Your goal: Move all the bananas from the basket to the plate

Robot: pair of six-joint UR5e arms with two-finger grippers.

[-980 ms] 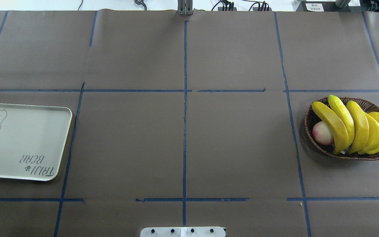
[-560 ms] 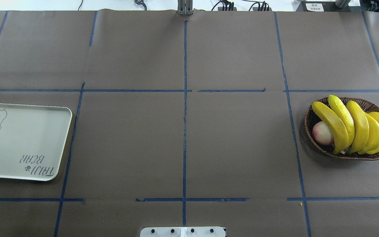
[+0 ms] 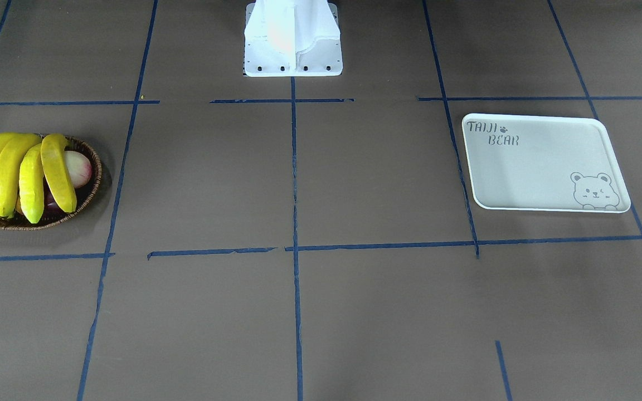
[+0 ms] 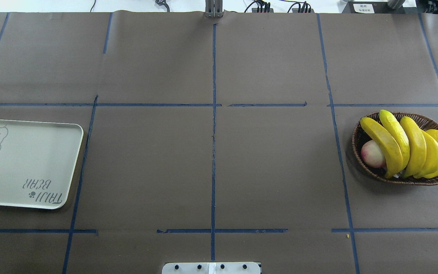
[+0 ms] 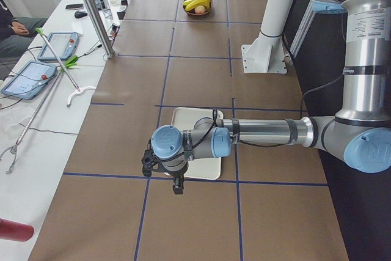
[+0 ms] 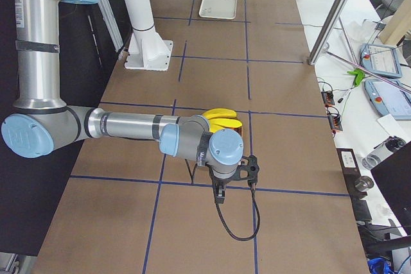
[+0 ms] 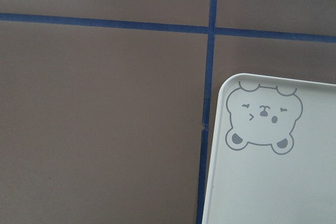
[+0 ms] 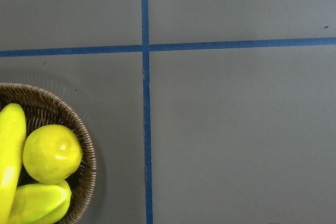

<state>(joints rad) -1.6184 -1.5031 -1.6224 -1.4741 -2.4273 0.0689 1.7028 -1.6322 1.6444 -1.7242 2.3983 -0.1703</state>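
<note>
**Bananas all in the basket; neither arm engaged**

Bananas [image 4: 401, 142]: four, fanned side by side across the wicker basket [image 4: 430, 122], which sits on the robot's right side of the table [image 4: 272, 171]. Their tips overhang the rim. A pink-white round fruit [image 4: 373, 154] is tucked under the outermost banana, and a stubby yellow fruit [image 8: 52, 154] lies at the opposite end.

Plate [image 4: 32, 160]: bare, at the far left of the table and well apart from the basket.

Right gripper [image 6: 234, 181]: hangs near the basket. Its wrist camera catches only the basket's edge, so it is off to one side of the fruit. I cannot tell whether the jaws are apart or together.

Left gripper [image 5: 160, 172]: hangs just beside the plate's bear corner. Here too I cannot tell how the jaws stand.

Step in hand, as I judge it, is the first pick:
- Centre the right gripper over the fan.
- Take the outermost banana, which looks to be uppermost.
- Set the jaws across its narrow width at mid-length.
- Lift straight up, since glossy skin and crowded neighbours invite slipping or dragging.
- The long span to the plate probably calls for a hand-over to the left arm.
</note>
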